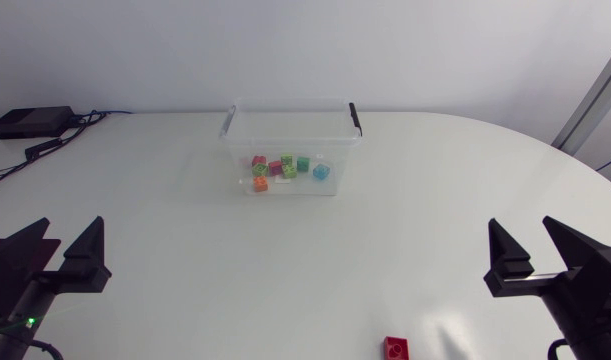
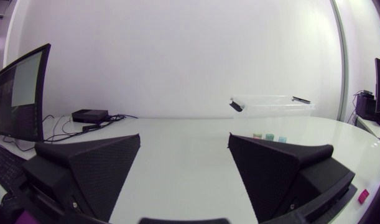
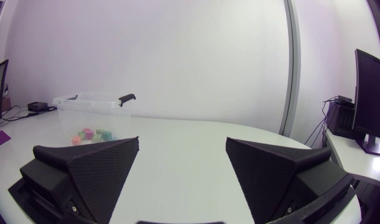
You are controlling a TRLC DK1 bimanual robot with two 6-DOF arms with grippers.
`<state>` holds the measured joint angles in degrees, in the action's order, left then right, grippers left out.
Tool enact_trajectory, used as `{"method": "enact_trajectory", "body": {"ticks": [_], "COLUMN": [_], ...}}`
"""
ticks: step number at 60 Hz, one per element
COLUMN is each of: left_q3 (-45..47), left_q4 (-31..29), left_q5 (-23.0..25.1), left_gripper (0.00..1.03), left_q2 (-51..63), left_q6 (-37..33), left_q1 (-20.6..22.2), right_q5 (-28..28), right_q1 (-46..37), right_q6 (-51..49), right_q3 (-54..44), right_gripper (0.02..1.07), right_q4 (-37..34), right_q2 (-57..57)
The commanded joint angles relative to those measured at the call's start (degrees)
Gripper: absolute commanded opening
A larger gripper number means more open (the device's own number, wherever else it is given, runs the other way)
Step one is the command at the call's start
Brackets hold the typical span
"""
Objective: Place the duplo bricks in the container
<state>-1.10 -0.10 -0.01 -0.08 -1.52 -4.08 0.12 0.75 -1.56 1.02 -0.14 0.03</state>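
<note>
Both arms sat low at the near corners of the worktop [image 1: 185, 250], left fingers [image 1: 85, 262] and right fingers [image 1: 507, 268] spread wide and holding nothing, pointing toward the clear container [image 1: 285, 135] holding most bricks [image 1: 285, 167], while one red brick [image 1: 395, 347] lay outside near the right arm.

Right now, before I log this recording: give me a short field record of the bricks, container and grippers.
container: clear plastic box with black handles, far middle of the table
bricks inside: several coloured duplo bricks
bricks outside: one red duplo brick, near edge, right side
left gripper: open, empty
right gripper: open, empty
</note>
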Motion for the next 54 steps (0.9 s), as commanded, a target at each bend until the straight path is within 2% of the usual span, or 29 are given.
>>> {"method": "enact_trajectory", "body": {"ticks": [1, 26, 33, 43, 54], "left_q3": [1.02, 1.10, 1.02, 1.02, 1.02], "left_q4": [-0.08, -0.08, -0.08, -0.08, -0.08], "left_q5": [0.27, 0.27, 0.27, 0.27, 0.27], "left_gripper": [0.99, 0.99, 0.99, 0.99, 0.99], "left_q2": [-0.71, -0.71, -0.71, -0.71, -0.71], "left_q6": [-0.41, -0.41, -0.41, -0.41, -0.41], "left_q1": [-0.23, -0.23, -0.23, -0.23, -0.23], "right_q5": [-0.30, -0.47, 0.06, 0.23, -2.14], "right_q1": [-0.40, -0.67, 0.04, 1.00, 3.73], "right_q6": [0.16, 0.24, 2.79, 3.85, 6.48], "right_q3": [-1.02, -0.14, 5.05, 16.65, 37.04], "right_gripper": [1.03, 1.03, 1.03, 1.03, 1.03], "right_q4": [-0.56, -0.91, -4.78, -13.83, -32.55], "right_q2": [-0.30, 0.76, 4.27, 12.36, 23.52]}}
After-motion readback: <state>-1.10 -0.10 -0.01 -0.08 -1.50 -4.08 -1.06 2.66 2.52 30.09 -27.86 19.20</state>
